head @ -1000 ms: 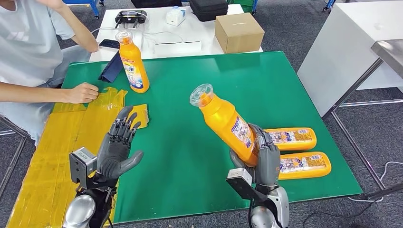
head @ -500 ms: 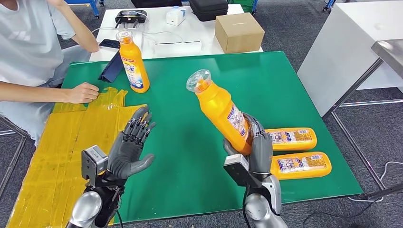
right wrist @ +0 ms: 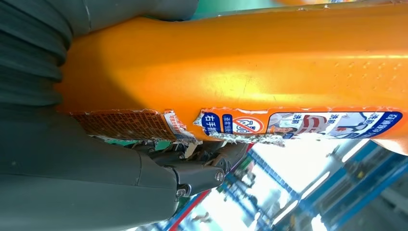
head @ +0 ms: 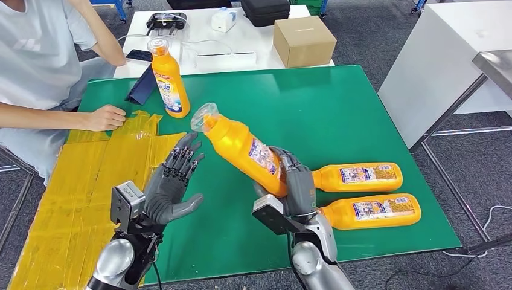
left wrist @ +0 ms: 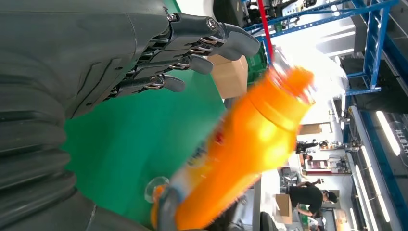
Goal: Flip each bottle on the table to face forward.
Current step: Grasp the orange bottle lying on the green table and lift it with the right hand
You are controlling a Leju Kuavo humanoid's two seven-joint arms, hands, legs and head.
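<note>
i see my right hand [head: 297, 188] wrapped around the lower body of the tall orange plastic bottle with the clear cap [head: 241, 147], fingers closed firmly on it; over the last second the bottle has tipped from a lean to a slightly steeper lean, its cap now swung toward ten o'clock and close above my left hand [head: 171, 184]. that left hand has risen and slid toward three o'clock, palm up, fingers spread wide, holding nothing, just short of the bottle's neck. i read this as a handover or a two-handed turn being set up, so the flip of this bottle is under way but not finished. on the green table mat [head: 338, 109], two more orange bottles lie on their sides at three o'clock of my right hand, the nearer lying bottle [head: 369, 210] and the farther lying bottle [head: 357, 176], both untouched. one standing orange bottle [head: 168, 78] is upright at eleven o'clock, near a person's resting hand [head: 105, 117].
</note>
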